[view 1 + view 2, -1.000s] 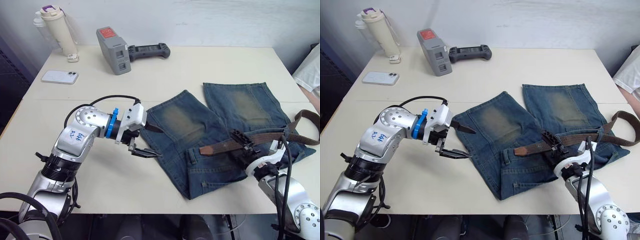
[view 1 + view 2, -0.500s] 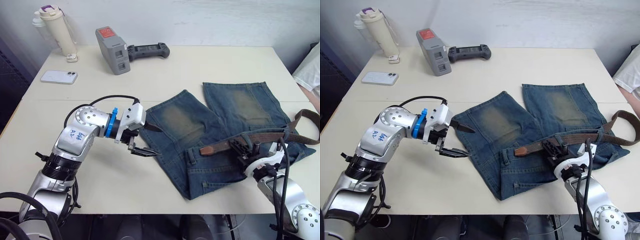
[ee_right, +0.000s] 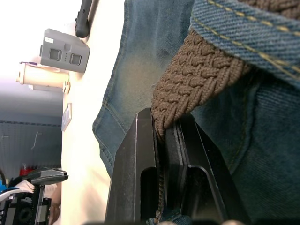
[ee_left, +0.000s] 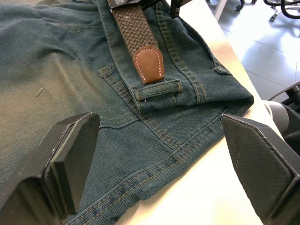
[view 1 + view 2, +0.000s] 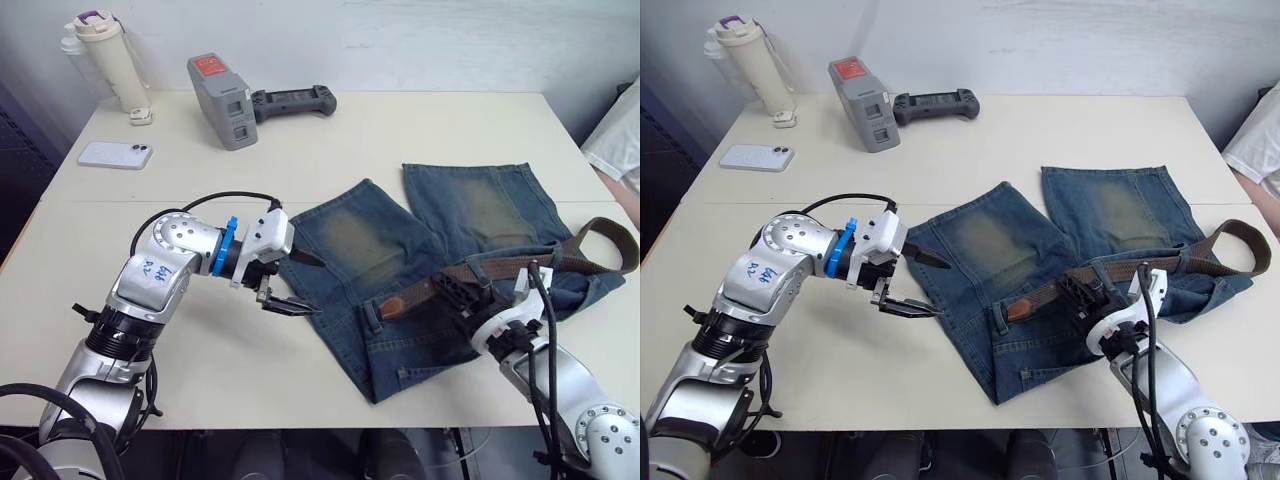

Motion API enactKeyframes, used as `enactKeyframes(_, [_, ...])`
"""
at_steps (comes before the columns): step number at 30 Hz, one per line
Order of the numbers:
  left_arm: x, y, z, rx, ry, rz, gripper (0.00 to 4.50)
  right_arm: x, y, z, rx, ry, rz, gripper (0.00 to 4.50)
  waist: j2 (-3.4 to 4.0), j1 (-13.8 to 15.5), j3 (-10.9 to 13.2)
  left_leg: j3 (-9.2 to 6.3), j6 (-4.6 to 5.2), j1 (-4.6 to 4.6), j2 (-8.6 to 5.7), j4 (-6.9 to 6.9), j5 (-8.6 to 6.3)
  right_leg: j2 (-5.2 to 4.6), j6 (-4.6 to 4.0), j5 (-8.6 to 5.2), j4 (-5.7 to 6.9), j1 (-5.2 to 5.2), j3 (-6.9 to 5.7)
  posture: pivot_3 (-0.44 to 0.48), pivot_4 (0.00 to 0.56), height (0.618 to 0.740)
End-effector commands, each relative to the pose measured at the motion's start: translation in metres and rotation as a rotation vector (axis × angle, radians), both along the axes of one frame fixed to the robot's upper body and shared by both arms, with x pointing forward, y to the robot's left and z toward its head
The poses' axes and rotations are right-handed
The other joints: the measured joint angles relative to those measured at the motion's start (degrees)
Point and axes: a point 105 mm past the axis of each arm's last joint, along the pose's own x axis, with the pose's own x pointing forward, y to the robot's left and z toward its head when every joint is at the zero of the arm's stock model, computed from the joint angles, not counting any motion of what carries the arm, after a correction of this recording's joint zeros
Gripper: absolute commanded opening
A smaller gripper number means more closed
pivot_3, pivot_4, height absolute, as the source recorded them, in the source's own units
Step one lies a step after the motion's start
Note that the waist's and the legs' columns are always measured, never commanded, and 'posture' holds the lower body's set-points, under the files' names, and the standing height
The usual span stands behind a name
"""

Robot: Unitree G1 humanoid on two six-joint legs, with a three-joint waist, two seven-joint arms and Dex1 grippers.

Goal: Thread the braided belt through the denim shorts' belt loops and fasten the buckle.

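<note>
The denim shorts [image 5: 400, 250] lie flat right of the table's centre, waistband toward me. The braided belt [image 5: 500, 272] runs along that waistband and curls into a loop [image 5: 612, 240] at the far right. Its tan tip [image 4: 148, 65] rests just short of a belt loop [image 4: 158, 90]. My right gripper [image 5: 455, 290] is shut on the belt [image 3: 197, 79], a little behind the tip. A denim strip [image 3: 243, 23] crosses over the belt there. My left gripper [image 5: 298, 283] hangs open at the shorts' left edge, with nothing between its fingers [image 4: 70, 159]. The buckle is hidden.
At the back left stand a cream bottle [image 5: 110, 60], a white phone [image 5: 114, 154], a grey device [image 5: 222, 100] and a black controller [image 5: 295, 100]. A person's sleeve [image 5: 625, 130] shows at the right edge. The table's front edge [image 5: 300, 425] is close.
My right gripper has shut on the belt and drawn it left, so the tan tip sits further along the waistband, which has bunched up. The left arm has not moved.
</note>
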Motion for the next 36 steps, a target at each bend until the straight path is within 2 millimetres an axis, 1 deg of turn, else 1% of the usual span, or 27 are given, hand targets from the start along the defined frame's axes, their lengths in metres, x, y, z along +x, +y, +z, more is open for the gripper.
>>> enactKeyframes(1, [0.001, -0.002, 0.008, -0.003, -0.037, -0.016, 4.50, -0.002, 0.014, 0.007, -0.009, -0.042, 0.032, 0.05, 0.00, -0.15, 0.00, 0.00, 0.00, 0.00, 0.00, 0.00, 0.00, 0.00, 0.00, 0.00, 0.00, 0.00, 0.00, 0.000, 0.150, 0.740])
enactKeyframes(7, [0.000, -0.002, 0.008, 0.000, -0.036, -0.019, 4.50, 0.000, 0.017, 0.004, -0.072, -0.045, 0.036, 0.05, 0.00, -0.63, 0.00, 0.00, -0.01, 0.00, 0.00, 0.01, 0.00, 0.00, 0.00, 0.00, 0.03, 0.00, 0.00, 0.000, 0.150, 0.740])
enactKeyframes(13, [0.001, -0.001, 0.007, 0.002, -0.035, -0.016, 4.50, -0.002, 0.022, 0.002, -0.069, -0.049, 0.055, 0.05, 0.00, -0.64, 0.00, 0.00, -0.02, 0.00, 0.01, 0.00, 0.01, 0.00, 0.00, 0.00, 0.05, -0.01, 0.01, 0.000, 0.150, 0.740])
enactKeyframes(16, [0.001, -0.001, 0.006, 0.007, -0.031, -0.015, 4.50, -0.004, 0.026, -0.005, -0.079, -0.035, 0.071, 0.05, 0.00, -0.64, 0.00, 0.00, -0.02, 0.01, 0.01, 0.00, 0.01, 0.00, 0.00, 0.00, 0.06, -0.01, 0.01, 0.000, 0.150, 0.740])
enactKeyframes(23, [0.001, 0.000, 0.004, 0.022, -0.023, -0.008, 4.50, -0.011, 0.044, -0.026, -0.112, -0.011, 0.125, 0.05, 0.00, -0.61, 0.00, 0.00, -0.02, 0.01, 0.01, 0.00, 0.01, 0.00, 0.00, 0.00, 0.07, -0.02, 0.01, 0.000, 0.150, 0.740])
enactKeyframes(27, [-0.001, 0.003, -0.001, 0.046, 0.001, -0.006, 4.50, -0.010, 0.053, -0.032, -0.143, -0.020, 0.154, 0.05, 0.00, -0.68, 0.00, 0.00, -0.02, 0.00, 0.01, 0.01, 0.01, 0.00, 0.00, 0.00, 0.06, -0.02, 0.01, 0.000, 0.150, 0.740])
enactKeyframes(30, [-0.002, 0.006, -0.005, 0.070, 0.013, -0.005, 4.50, -0.007, 0.060, -0.035, -0.133, -0.021, 0.169, 0.05, 0.00, -0.77, 0.00, 0.00, -0.03, 0.01, 0.02, 0.00, 0.02, 0.02, 0.00, 0.00, 0.10, -0.06, 0.03, 0.000, 0.150, 0.740])
enactKeyframes(34, [-0.001, 0.008, -0.005, 0.085, 0.011, 0.003, 4.50, -0.011, 0.074, -0.050, -0.173, 0.036, 0.262, 0.05, -0.03, -0.84, -0.02, 0.01, -0.03, 0.01, 0.03, 0.01, 0.02, 0.03, -0.01, 0.00, 0.13, -0.06, 0.05, 0.000, 0.150, 0.740])
enactKeyframes(36, [-0.001, 0.009, -0.005, 0.086, 0.012, 0.004, 4.50, -0.014, 0.080, -0.051, -0.164, 0.038, 0.305, 0.05, -0.06, -0.91, -0.04, 0.01, -0.03, 0.02, 0.05, 0.01, 0.02, 0.06, -0.01, -0.01, 0.14, -0.06, 0.05, 0.000, 0.150, 0.740])
